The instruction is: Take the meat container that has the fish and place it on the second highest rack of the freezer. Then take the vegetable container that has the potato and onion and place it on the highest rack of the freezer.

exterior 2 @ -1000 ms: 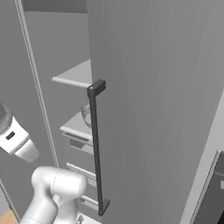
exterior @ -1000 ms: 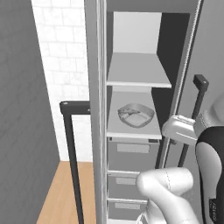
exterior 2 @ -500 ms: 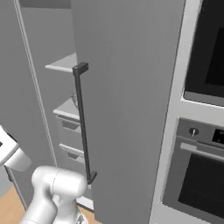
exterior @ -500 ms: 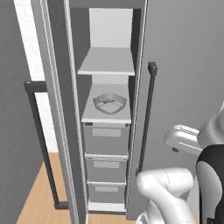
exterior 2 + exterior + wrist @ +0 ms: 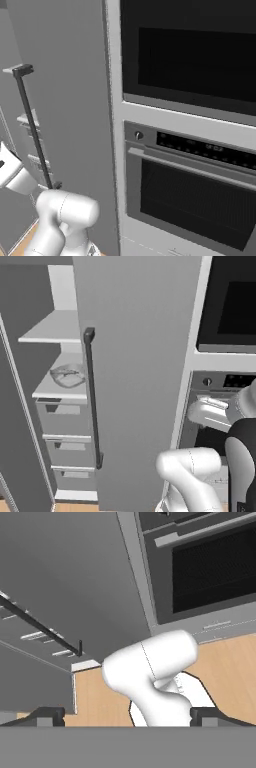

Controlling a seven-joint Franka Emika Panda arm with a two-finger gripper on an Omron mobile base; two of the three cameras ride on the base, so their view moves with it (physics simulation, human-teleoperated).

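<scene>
From the left base view, the tall grey cabinet-like freezer (image 5: 135,376) is standing with its door swung open, the long dark vertical door handle (image 5: 92,398) running down the door's edge, and the shallow translucent pale-grey meat container (image 5: 68,376) is sitting left of that handle on the lower of two flat pale shelf boards, just under the highest rack (image 5: 52,328) and above the grey drawers (image 5: 62,418); a small grey shape inside the tub is likely the fish, though it is too faint to be sure. Right of the freezer door, a black-fronted built-in oven (image 5: 227,386) is filling the wall. From the right base view, the same handle (image 5: 34,125) is standing at the left edge of the grey door (image 5: 65,115), with the dark glass oven (image 5: 192,197) beside it to the right. In the hand view, the camera is looking down past the door's bottom corner toward pale wooden floor (image 5: 220,657), and the two-finger gripper (image 5: 127,714) is holding nothing, its dark tips spread wide apart. Judging by this, the first placement looks finished and the second step is opening: the next move calls for finding the square tray with the potato and onion and fetching it for the highest rack.
</scene>
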